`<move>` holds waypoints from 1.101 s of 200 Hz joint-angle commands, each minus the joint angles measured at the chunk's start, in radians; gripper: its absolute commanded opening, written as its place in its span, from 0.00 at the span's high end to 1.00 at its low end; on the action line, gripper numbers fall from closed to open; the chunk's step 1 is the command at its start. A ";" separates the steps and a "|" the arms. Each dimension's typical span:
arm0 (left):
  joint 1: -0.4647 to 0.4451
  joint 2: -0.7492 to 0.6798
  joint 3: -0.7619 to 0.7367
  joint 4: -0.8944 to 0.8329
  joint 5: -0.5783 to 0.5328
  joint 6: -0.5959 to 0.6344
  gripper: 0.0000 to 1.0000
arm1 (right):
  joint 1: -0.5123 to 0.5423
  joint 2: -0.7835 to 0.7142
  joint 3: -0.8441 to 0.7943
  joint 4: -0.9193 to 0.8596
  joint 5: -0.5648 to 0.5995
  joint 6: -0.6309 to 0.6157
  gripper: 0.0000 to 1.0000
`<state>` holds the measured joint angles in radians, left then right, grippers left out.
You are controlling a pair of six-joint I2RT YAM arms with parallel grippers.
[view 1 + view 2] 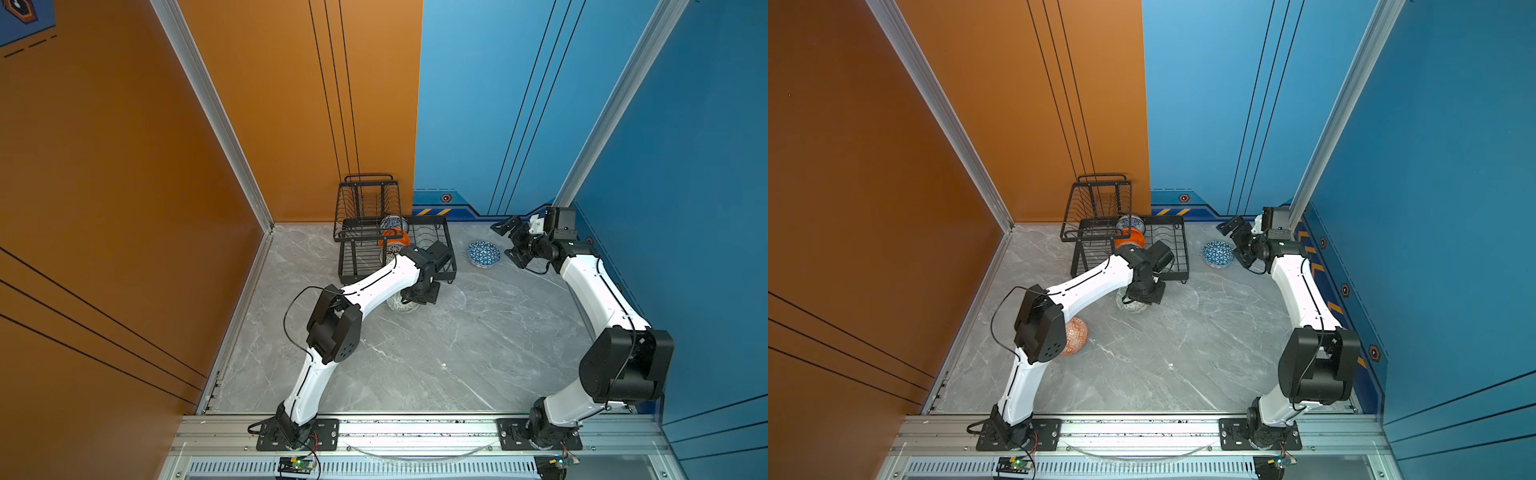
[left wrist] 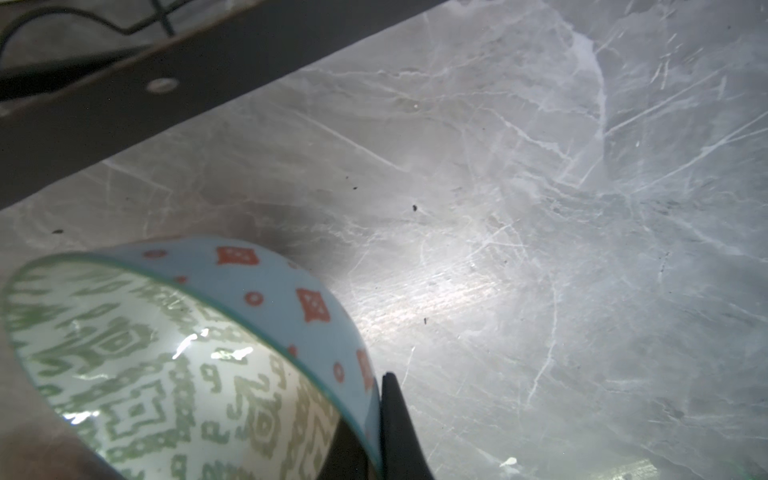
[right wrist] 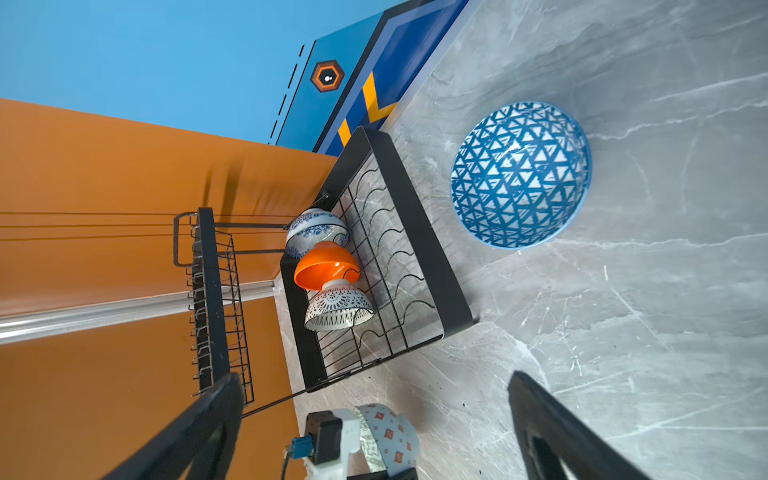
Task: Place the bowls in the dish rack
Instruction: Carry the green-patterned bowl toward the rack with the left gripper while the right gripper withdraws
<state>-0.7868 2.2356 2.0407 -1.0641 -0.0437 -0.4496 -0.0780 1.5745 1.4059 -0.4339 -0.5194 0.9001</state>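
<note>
Left gripper (image 1: pixel 417 296) clenched on green bowl (image 2: pixel 166 374) rim, rack (image 1: pixel 450 246) just beyond; right gripper (image 1: pixel 504 240) spread, empty, triangle bowl (image 1: pixel 483 254) just ahead.

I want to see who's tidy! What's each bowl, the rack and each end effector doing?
dish rack: holds three bowls
blue floral bowl: on edge in rack
orange bowl: on edge in rack
white lattice bowl: on edge in rack
pale green bowl: tilted, wall pinched
blue triangle bowl: on table, opening up
orange-white bowl: on table, half hidden
left end effector: shut on pale green bowl
right end effector: open, empty
</note>
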 commanded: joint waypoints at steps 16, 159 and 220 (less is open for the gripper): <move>-0.035 0.068 0.075 -0.029 0.010 0.060 1.00 | -0.022 -0.009 0.010 0.002 0.021 0.046 0.00; -0.072 0.086 0.094 -0.034 -0.013 0.075 0.67 | -0.003 0.041 0.034 -0.003 0.015 0.048 0.00; -0.065 0.060 0.130 -0.057 -0.069 0.089 0.45 | 0.005 0.048 0.040 -0.004 0.016 0.052 0.00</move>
<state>-0.8520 2.3203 2.1319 -1.0798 -0.0597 -0.3756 -0.0818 1.6001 1.4162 -0.4343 -0.5194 0.9440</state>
